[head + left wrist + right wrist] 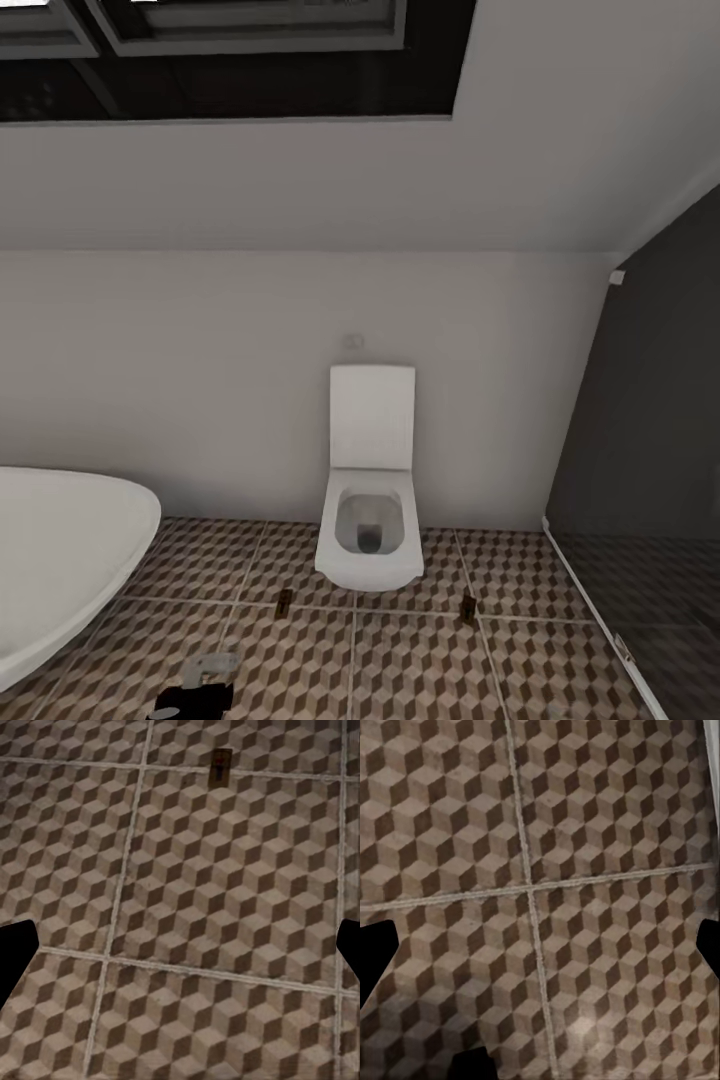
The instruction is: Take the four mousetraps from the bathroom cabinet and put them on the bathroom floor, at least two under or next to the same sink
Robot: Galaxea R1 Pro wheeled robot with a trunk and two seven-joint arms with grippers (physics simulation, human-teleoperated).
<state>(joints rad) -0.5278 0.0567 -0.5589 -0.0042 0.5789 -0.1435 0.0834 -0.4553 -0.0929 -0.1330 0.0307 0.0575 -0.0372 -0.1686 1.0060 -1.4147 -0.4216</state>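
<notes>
With both grippers' jaws spread and empty over the floor (420, 660), you risked leaving the two traps (284, 600) by the toilet (368, 545), no sink near.

The bathroom floor (420, 660) of cube-patterned tiles carries two mousetraps: one (284, 600) lies just left of the toilet (369, 540), the other (468, 606) just right of it. The bathtub (60, 560) stands well left of the toilet.

Bathroom, home setting: white toilet (368, 520) standing against the wall, bathtub (60, 550) showing beside it, cube-patterned floor tiles (420, 660) running throughout.
</notes>
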